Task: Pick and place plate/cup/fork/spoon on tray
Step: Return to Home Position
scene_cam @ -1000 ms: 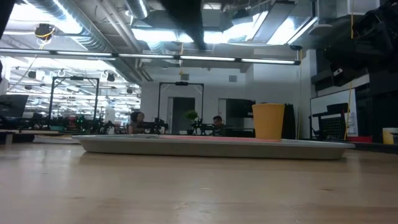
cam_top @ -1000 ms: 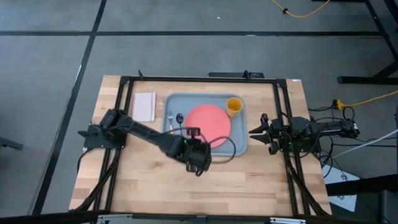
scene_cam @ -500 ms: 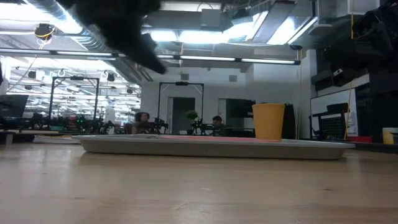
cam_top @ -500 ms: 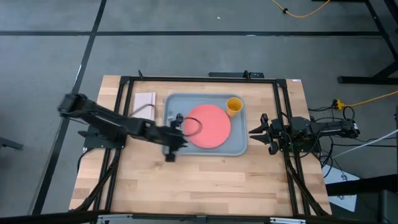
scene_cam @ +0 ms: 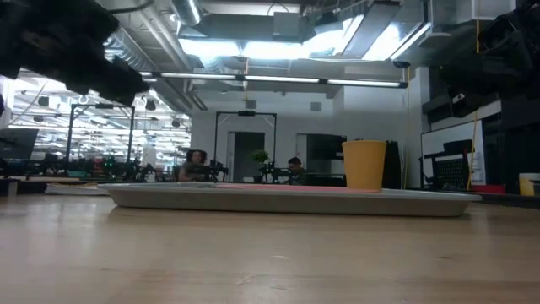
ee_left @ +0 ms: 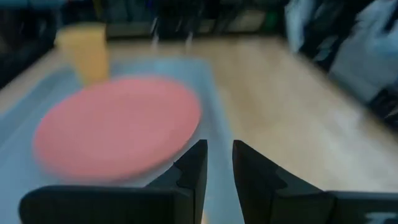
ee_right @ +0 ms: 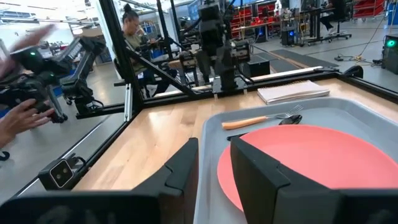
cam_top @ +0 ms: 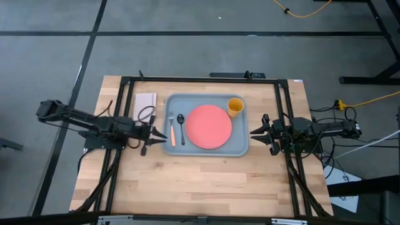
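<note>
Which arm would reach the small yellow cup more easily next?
Probably the right hand: it sits beside the grey-blue rectangular tray's right edge, on the small yellow-orange cup's side; the left hand is beyond the tray's opposite edge.

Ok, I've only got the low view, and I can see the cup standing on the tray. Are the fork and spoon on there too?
Observer: Yes. The fork and the spoon lie side by side on the tray, left of the plate.
Operator: Where's the left gripper?
Observer: The left gripper is by the tray's left edge, open and empty.
Operator: And the right?
Observer: The right gripper sits off the tray's right edge, empty.
</note>
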`<control>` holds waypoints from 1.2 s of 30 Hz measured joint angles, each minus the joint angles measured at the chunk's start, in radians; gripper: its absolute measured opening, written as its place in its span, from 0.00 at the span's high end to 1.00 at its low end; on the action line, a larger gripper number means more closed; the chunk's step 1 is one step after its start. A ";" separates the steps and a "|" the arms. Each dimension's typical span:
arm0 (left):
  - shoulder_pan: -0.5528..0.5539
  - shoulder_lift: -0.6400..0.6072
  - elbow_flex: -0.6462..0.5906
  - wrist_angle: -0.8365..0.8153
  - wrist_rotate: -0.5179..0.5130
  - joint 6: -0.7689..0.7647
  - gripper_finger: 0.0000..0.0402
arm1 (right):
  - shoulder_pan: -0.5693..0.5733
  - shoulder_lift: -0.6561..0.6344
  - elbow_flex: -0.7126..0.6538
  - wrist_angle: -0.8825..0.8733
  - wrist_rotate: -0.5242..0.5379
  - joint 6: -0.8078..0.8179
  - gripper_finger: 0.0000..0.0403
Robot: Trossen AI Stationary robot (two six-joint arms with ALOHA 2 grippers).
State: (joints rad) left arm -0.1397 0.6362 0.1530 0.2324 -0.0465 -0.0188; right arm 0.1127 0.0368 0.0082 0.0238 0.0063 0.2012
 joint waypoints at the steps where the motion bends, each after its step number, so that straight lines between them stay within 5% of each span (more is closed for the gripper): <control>1: -0.001 -0.029 -0.027 0.045 0.024 0.007 0.83 | 0.000 0.000 0.000 0.000 0.000 0.000 0.75; 10: -0.001 -0.181 -0.146 0.078 0.060 0.077 0.83 | 0.000 0.000 0.000 0.000 0.000 0.000 0.75; 22: -0.001 -0.431 -0.144 -0.221 0.057 -0.004 0.83 | 0.000 0.000 0.000 0.000 0.000 0.000 0.75; 36: 0.000 -0.635 -0.144 -0.223 0.046 0.051 0.83 | 0.000 0.000 0.000 0.000 0.000 0.000 0.75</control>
State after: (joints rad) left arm -0.1398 0.0008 0.0090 0.0098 -0.0004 0.0326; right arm 0.1123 0.0372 0.0082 0.0238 0.0063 0.2012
